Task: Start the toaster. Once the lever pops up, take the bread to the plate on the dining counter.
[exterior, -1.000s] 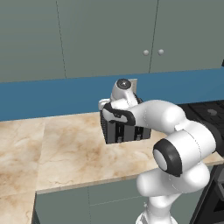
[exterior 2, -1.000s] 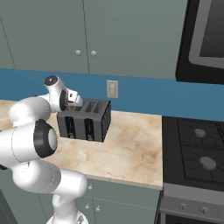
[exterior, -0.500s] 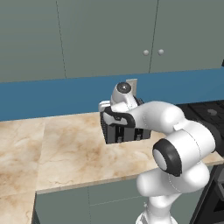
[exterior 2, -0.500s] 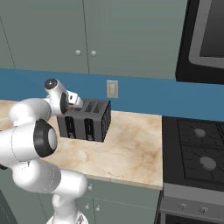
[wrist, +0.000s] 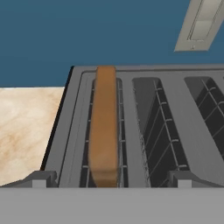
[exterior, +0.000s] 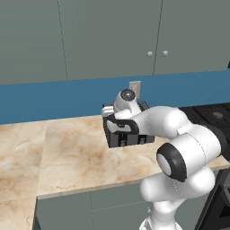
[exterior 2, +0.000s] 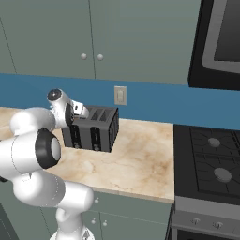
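The dark grey toaster [exterior 2: 100, 127] stands on the marble worktop against the blue backsplash, and my arm covers most of the toaster [exterior: 131, 137] in the left base view. In the hand view a brown slice of bread [wrist: 104, 127] stands upright in the leftmost slot of the toaster [wrist: 131, 109]. My gripper [wrist: 111, 178] hangs open just above the toaster's front edge, one fingertip [wrist: 38, 178] on each side of the bread, touching nothing. From the right base camera the gripper [exterior 2: 80, 111] sits over the toaster's left end. The plate and the dining counter are out of view.
A wall outlet [exterior 2: 120, 95] sits on the backsplash behind the toaster. A black stove [exterior 2: 211, 161] adjoins the worktop [exterior: 67, 152] on the right. Grey-green cabinets hang above. Bare marble stretches left of the toaster.
The hand has come down a little toward the toaster's top. The gripper stays open and the toaster and bread have not moved.
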